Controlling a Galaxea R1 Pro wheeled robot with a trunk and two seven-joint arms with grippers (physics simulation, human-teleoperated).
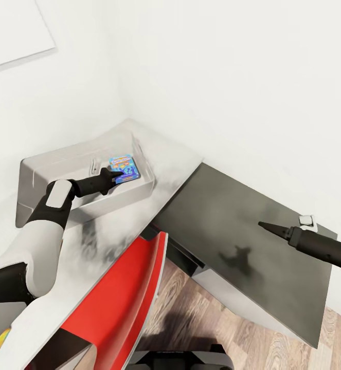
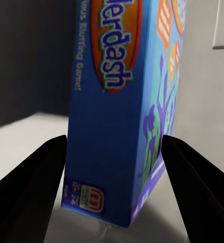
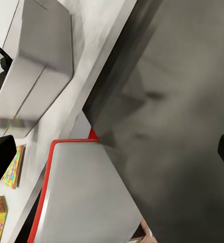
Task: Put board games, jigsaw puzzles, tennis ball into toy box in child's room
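Left hand [image 1: 120, 177] inside toy box [image 1: 36, 169], fingers spread either side of blue board game [image 1: 125, 168]; grip uncertain. Right hand [image 1: 265, 226] distant, state unclear.

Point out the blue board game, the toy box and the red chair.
blue board game [image 1: 124, 168], head view, its printed top face.
toy box [image 1: 52, 165], head view, its near-left wall.
red chair [image 1: 120, 298], head view, its red seat.

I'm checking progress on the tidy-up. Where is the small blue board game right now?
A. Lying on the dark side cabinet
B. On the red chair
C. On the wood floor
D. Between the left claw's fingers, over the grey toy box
D: in the head view the blue board game sits at the left claw inside the toy box; the left wrist view shows it between the fingers.
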